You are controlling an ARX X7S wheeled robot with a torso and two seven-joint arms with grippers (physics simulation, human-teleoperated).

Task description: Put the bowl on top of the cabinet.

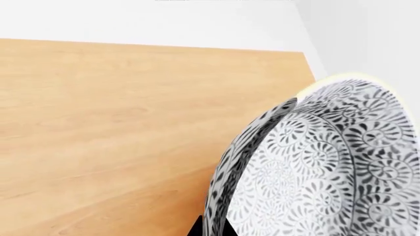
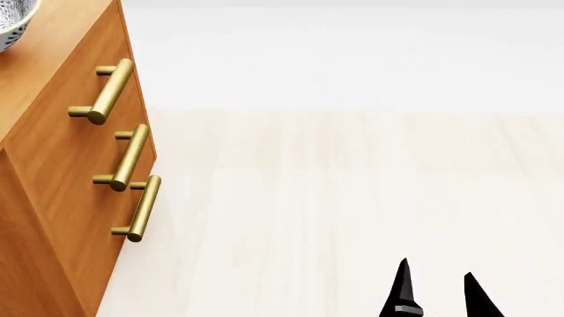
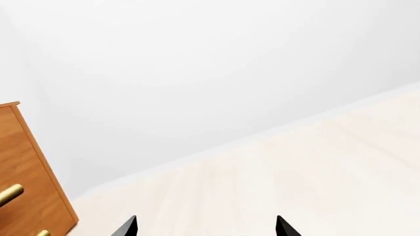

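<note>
Presently the left gripper point(image 1: 211, 229) shows only dark finger tips at the patterned bowl point(image 1: 321, 167)'s wall; whether it clamps the bowl cannot be told. The bowl sits tilted over the cabinet point(image 1: 118, 128)'s light wooden top, contact unclear. The right gripper point(image 2: 436, 290) hangs spread and empty above the floor point(image 2: 352, 198), well apart from it.

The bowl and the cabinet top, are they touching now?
Cannot tell. In the left wrist view the bowl hangs tilted over the cabinet top; its lower edge is cut off.

Pale wood-plank floor point(image 2: 352, 198), plain white wall point(image 3: 217, 64), soft even light
</note>
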